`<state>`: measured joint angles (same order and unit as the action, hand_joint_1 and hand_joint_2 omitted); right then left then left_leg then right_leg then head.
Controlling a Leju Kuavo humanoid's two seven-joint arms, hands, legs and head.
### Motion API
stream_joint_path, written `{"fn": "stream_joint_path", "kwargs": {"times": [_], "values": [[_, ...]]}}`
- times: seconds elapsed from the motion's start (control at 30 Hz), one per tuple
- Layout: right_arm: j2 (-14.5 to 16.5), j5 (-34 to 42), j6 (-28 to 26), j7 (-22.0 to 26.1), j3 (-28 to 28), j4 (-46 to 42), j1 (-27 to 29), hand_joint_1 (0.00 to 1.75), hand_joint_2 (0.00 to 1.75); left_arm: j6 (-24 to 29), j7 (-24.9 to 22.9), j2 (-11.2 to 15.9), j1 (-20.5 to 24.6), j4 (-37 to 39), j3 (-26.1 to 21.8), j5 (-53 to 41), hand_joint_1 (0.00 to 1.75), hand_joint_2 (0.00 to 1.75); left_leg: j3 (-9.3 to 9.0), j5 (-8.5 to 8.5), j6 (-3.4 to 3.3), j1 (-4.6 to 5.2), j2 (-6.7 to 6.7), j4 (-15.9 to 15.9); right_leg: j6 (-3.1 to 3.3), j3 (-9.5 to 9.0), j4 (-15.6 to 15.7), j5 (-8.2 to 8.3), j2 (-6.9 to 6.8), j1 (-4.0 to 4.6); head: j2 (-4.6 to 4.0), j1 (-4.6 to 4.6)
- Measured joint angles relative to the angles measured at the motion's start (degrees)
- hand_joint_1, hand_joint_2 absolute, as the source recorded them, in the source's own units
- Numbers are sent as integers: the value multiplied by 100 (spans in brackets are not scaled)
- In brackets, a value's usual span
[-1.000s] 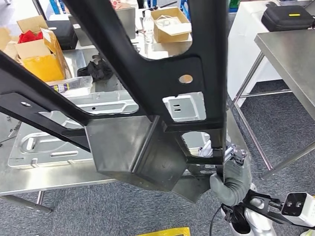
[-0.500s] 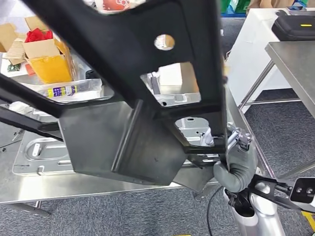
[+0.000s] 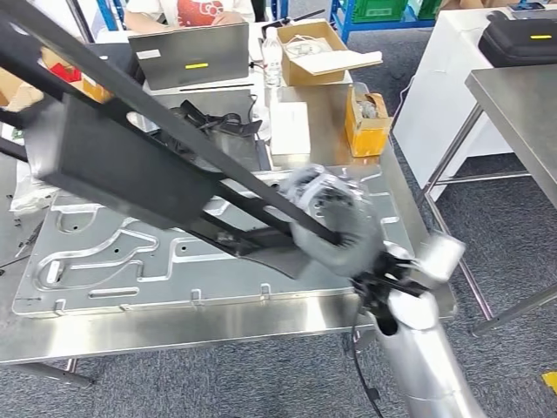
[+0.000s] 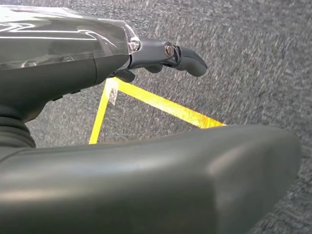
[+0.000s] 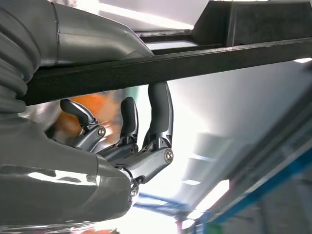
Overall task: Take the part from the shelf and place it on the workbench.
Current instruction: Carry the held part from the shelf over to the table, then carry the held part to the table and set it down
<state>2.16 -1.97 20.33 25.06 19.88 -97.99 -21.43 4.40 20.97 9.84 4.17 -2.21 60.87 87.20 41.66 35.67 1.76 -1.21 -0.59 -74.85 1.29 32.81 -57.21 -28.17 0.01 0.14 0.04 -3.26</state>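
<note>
A large black metal frame part (image 3: 118, 157) hangs slanted low over the steel workbench (image 3: 197, 318), reaching from the far left down to my right hand (image 3: 328, 222). That hand grips the part's near end and looks blurred. In the right wrist view its fingers (image 5: 158, 112) curl around a black bar of the part (image 5: 184, 66). A big silver stamped panel (image 3: 164, 261) lies flat on the bench under the part. My left hand (image 4: 73, 63) hangs over grey carpet with yellow tape, its fingers (image 4: 184, 56) stretched out and holding nothing.
At the back of the bench stand a cardboard box (image 3: 309, 48), a water bottle (image 3: 271, 57), a white box (image 3: 290, 128), a yellow box (image 3: 366, 117) and dark parts (image 3: 210, 122). A person (image 3: 191, 10) sits behind. A second steel table (image 3: 519, 104) is to the right.
The part has swung down from upright in front of the camera to a low slant over the bench. My right hand moved forward over the bench with it. The view shifted too.
</note>
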Motion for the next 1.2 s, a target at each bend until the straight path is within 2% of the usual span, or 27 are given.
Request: {"fn": "stream_joint_path", "kwargs": {"times": [0.03, 0.07, 0.13, 0.17, 0.2, 0.27, 0.33, 0.4, 0.47, 0.5, 0.53, 0.57, 0.63, 0.67, 0.7, 0.77, 0.8, 0.87, 0.9, 0.97, 1.0, 1.03, 1.07, 1.13, 1.17, 1.2], "values": [[84, -215, -174, -103, 119, 165, -115, 175, 175, -1, 0, -1, 6, -10, 33, 1, 0, 0, 10, -94, 8, -3, 1, 23, -1, -3, -6, -5, 3, 0, 0, 0], [162, -416, -345, -180, 240, 321, -228, 175, 175, -1, 2, -1, 15, -16, 62, 2, 0, 0, -95, -289, 12, -7, 4, 287, -5, -11, -15, -15, 7, -1, 0, 0], [286, -779, -686, -246, 479, 643, -448, 175, 175, -7, 12, -1, 42, -24, 128, 4, 0, 0, -444, -702, 6, -12, 25, 1096, -37, -16, -53, -57, 11, 13, 0, -3], [331, -969, -861, -253, 593, 806, -544, 175, 175, -14, 22, -1, 54, -28, 163, 5, 0, 0, -569, -813, -12, -12, 33, 1384, -59, -6, -75, -75, 12, 27, 0, -2], [360, -1159, -1024, -254, 692, 955, -624, 175, 175, -22, 34, -3, 62, -34, 197, 6, 0, 0, -628, -845, -34, -7, 37, 1531, -80, 5, -90, -86, 13, 40, 0, 0], [390, -1597, -1370, -256, 844, 1214, -728, 175, 175, -37, 50, -4, 60, -44, 249, 7, 0, 0, -631, -826, -98, 1, 24, 1555, -110, 14, -97, -88, 9, 49, 0, 3], [405, -2106, -1755, -267, 943, 1415, -783, 175, 175, -44, 52, -6, 54, -49, 297, 8, 0, 0, -646, -827, -159, -13, 16, 1570, -156, 37, -186, -173, 6, 40, 0, 4], [410, -2640, -2143, -279, 987, 1551, -803, 175, 175, -42, 55, -7, 64, -50, 337, 8, 0, 0, -661, -824, -205, -33, 16, 1581, -216, 256, -672, -449, 6, 18, 0, 9], [411, -3200, -2502, -283, 994, 1647, -759, 175, 175, -36, 55, -9, 67, -51, 372, 8, 0, 0, -665, -815, -226, -34, 16, 1580, -251, 662, -1468, -764, 5, -2, 0, 11], [411, -3473, -2661, -283, 987, 1675, -708, 175, 175, -34, 54, -10, 64, -51, 395, 8, 0, 0, -669, -810, -232, -32, 15, 1580, -258, 814, -1728, -812, 5, -6, 0, 10], [411, -3723, -2795, -284, 973, 1690, -650, 175, 175, -33, 52, -11, 62, -51, 423, 8, 0, 0, -677, -803, -237, -28, 10, 1579, -255, 865, -1771, -746, 6, -5, 0, 10], [411, -3954, -2917, -289, 954, 1696, -597, 175, 175, -33, 50, -11, 61, -51, 450, 8, 0, 0, -691, -794, -242, -20, 3, 1579, -237, 801, -1572, -571, 7, -1, 0, 10], [411, -4422, -3149, -334, 918, 1686, -533, 175, 175, -31, 51, -21, 64, -55, 493, 8, 0, 0, -722, -775, -239, -3, -9, 1585, -144, 465, -771, -132, 11, 27, 0, 5], [411, -4699, -3286, -377, 908, 1678, -516, 175, 175, -31, 55, -30, 66, -58, 509, 8, 0, 0, -729, -769, -227, 0, -11, 1589, -93, 325, -432, 17, 13, 48, 0, 4], [411, -4995, -3432, -433, 904, 1670, -496, 175, 175, -33, 64, -37, 65, -62, 527, 8, 0, 0, -729, -766, -209, -3, -10, 1594, -51, 237, -222, 87, 15, 72, 0, 4], [409, -5540, -3714, -543, 900, 1645, -444, 175, 175, -48, 95, -45, 64, -66, 571, 7, 0, 0, -724, -771, -155, -12, -7, 1613, -10, 208, -118, 87, 16, 97, 0, 10], [412, -5788, -3839, -592, 899, 1624, -418, 175, 175, -56, 112, -45, 64, -67, 597, 7, 0, 0, -726, -760, -127, -13, -3, 1620, 2, 189, -75, 92, 10, 84, 0, 11], [418, -6274, -4069, -663, 902, 1594, -391, 175, 175, -67, 135, -43, 70, -68, 649, 6, 0, 0, -675, -636, -84, -7, 7, 1482, 25, 139, 23, 121, -6, 47, 0, 9], [420, -6490, -4164, -689, 906, 1587, -374, 175, 175, -69, 142, -35, 76, -68, 675, 5, 0, 0, -574, -495, -65, -8, 11, 1252, 33, 116, 59, 135, -14, 30, 0, 8], [412, -6854, -4343, -713, 923, 1626, -332, 175, 175, -81, 145, -14, 83, -68, 735, 3, 0, 0, -236, -166, -26, -8, 13, 541, 40, 109, 65, 136, -16, 32, 0, 5], [402, -7015, -4435, -717, 937, 1680, -310, 175, 175, -95, 144, -7, 84, -68, 769, 2, 0, 0, -79, -68, -6, -12, 13, 231, 40, 108, 63, 134, -15, 32, 0, 4], [388, -7186, -4543, -720, 954, 1762, -297, 175, 175, -110, 143, -1, 84, -68, 807, 1, 0, 0, -2, -71, 10, -18, 14, 94, 37, 107, 59, 131, -12, 32, 0, 4], [373, -7340, -4650, -725, 971, 1862, -291, 175, 175, -124, 143, 6, 87, -68, 846, 1, 0, 0, -35, -187, 23, -29, 16, 186, 28, 105, 51, 124, -8, 29, 0, 4], [345, -7607, -4860, -740, 1002, 2096, -293, 175, 175, -148, 149, 30, 107, -68, 928, 1, 0, 0, -362, -572, 53, -61, 28, 890, -16, 105, -2, 87, 4, 18, 0, 4], [330, -7698, -4960, -745, 1013, 2222, -300, 175, 175, -161, 156, 39, 122, -71, 970, 1, 0, 0, -522, -707, 50, -68, 29, 1234, -47, 118, -43, 62, 10, 26, 0, 3], [312, -7774, -5060, -739, 1024, 2355, -311, 175, 175, -173, 165, 46, 134, -74, 1013, 1, 0, 0, -625, -772, 26, -71, 24, 1455, -76, 134, -79, 42, 15, 35, 0, 5]]}}
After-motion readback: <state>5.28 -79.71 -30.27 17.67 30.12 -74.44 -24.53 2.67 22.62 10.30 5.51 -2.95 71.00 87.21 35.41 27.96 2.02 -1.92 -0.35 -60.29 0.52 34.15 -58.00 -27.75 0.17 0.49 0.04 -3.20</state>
